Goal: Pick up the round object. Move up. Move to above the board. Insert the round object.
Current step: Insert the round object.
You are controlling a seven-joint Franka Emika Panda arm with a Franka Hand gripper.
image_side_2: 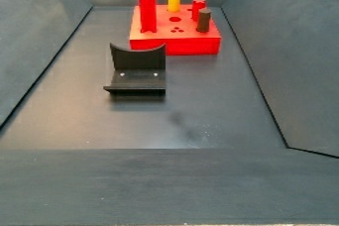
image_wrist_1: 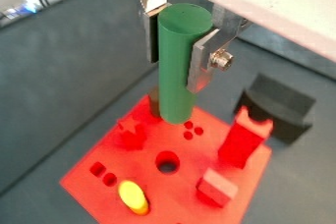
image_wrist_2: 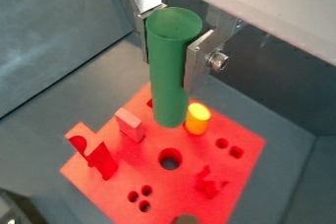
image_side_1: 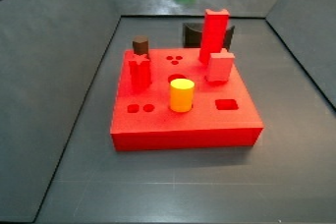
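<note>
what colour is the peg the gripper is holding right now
Green. The round object, clamped in the gripper above the board, shows best in a wrist view.

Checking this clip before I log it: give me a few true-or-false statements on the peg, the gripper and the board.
1. The gripper is shut on the green peg. True.
2. The green peg already sits in the round hole of the board. False: it hangs above the board, and the hole is empty.
3. A yellow peg stands upright in the board. True.
4. The fixture stands on top of the board. False: it stands on the floor, apart from the board.
</note>
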